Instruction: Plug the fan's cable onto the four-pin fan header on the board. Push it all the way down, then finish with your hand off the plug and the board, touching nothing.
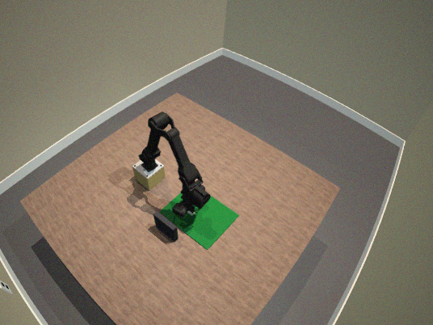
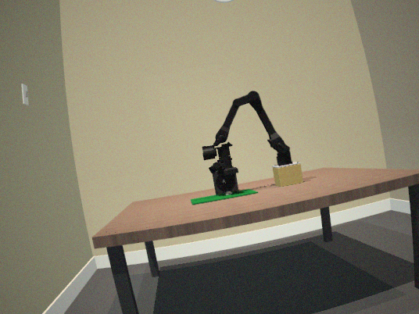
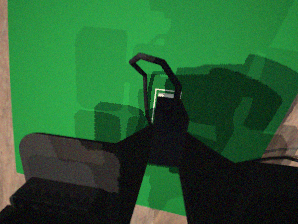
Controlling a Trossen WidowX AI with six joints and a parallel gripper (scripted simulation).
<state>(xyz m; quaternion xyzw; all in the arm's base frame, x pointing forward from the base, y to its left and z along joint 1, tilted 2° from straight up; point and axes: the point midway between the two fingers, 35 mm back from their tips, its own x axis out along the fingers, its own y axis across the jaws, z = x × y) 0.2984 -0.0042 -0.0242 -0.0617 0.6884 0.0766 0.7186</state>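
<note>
While its own dark fingers mask the plug (image 3: 169, 127), pincer (image 1: 191, 213) (image 2: 227, 193) (image 3: 164, 134) clenched on it, header contact unclear.

You have the board (image 1: 220, 218) (image 2: 203, 201) (image 3: 45, 65) lying on the table (image 1: 262, 174) (image 2: 156, 215) (image 3: 5, 125). Your arm's base block (image 1: 150, 181) (image 2: 288, 176) stands on that table too, apart from the board.

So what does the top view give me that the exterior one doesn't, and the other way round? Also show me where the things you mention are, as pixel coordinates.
Only the top view: the dark upright fan block (image 1: 166, 226) beside the board's edge.

Only the exterior view: the table's legs (image 2: 122, 279) and the ceiling light (image 2: 223, 1).

Both: the arm (image 1: 179, 155) (image 2: 230, 117), the tan pedestal (image 1: 157, 179) (image 2: 288, 175) it stands on, the green board (image 1: 218, 220) (image 2: 201, 201), the wooden tabletop (image 1: 262, 182) (image 2: 156, 219), and the tool (image 1: 189, 213) (image 2: 227, 193) low over the board. Neither shows whether the plug is seated.
</note>
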